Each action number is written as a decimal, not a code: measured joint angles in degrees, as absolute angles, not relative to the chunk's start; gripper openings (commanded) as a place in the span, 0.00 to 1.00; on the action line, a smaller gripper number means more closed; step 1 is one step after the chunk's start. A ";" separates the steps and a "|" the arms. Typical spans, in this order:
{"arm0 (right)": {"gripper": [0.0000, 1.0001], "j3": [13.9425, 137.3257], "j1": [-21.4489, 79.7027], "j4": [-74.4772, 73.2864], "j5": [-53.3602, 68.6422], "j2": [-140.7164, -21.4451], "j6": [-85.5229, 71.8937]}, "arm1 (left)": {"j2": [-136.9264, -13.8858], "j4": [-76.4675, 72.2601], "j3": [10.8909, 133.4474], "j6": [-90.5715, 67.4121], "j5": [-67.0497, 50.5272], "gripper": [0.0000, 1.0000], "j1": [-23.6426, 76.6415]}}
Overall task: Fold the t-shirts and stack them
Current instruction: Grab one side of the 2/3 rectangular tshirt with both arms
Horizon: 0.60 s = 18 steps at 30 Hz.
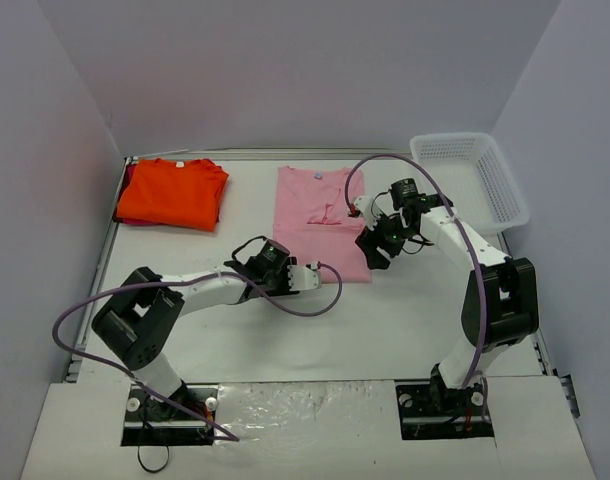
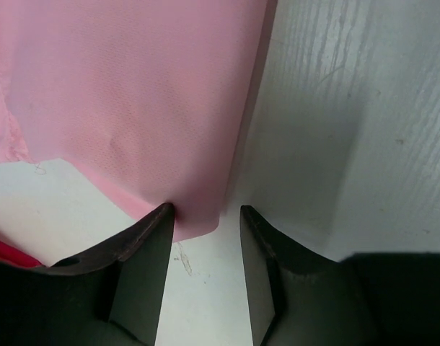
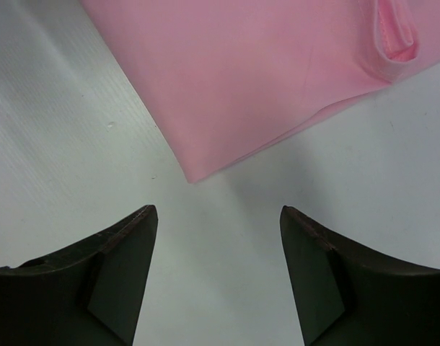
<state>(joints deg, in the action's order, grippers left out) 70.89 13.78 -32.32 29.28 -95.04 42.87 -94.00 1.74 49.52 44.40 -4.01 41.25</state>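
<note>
The light pink t-shirt [image 1: 320, 220] lies flat as a narrow strip in the middle of the table [image 1: 385, 320]; the bright orange t-shirt [image 1: 173, 193] sits folded at the far left corner. My left gripper [image 2: 205, 216] is closing with the pink hem's near corner just inside its jaws, and my right gripper [image 3: 220, 216] is open wider with the other corner just ahead of it. I judge both are posed to pinch the hem and fold it toward the far end.

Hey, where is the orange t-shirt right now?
In the top view the orange t-shirt lies folded at the far left corner of the table, left of the pink t-shirt and opposite the white basket on the far right.
</note>
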 measured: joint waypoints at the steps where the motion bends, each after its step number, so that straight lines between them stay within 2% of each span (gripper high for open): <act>1: 0.64 70.89 13.74 -32.29 29.28 -95.04 42.87 | -94.00 2.26 49.52 44.40 -3.99 0.33 41.25; 4: 0.64 70.89 13.52 -32.29 29.36 -95.04 42.87 | -94.37 3.99 49.80 44.07 -3.99 0.07 41.25; 6: 0.64 70.89 13.45 -32.27 29.39 -95.04 42.85 | -95.53 5.58 50.94 44.01 -4.23 0.04 41.25; 18: 0.65 67.20 13.43 -31.68 30.22 -90.85 44.14 | -98.10 10.92 56.07 40.60 -8.43 0.02 40.58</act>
<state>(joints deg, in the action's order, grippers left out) 67.20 13.43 -31.68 30.22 -90.85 44.14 -98.10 10.92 56.07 40.60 -8.43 40.58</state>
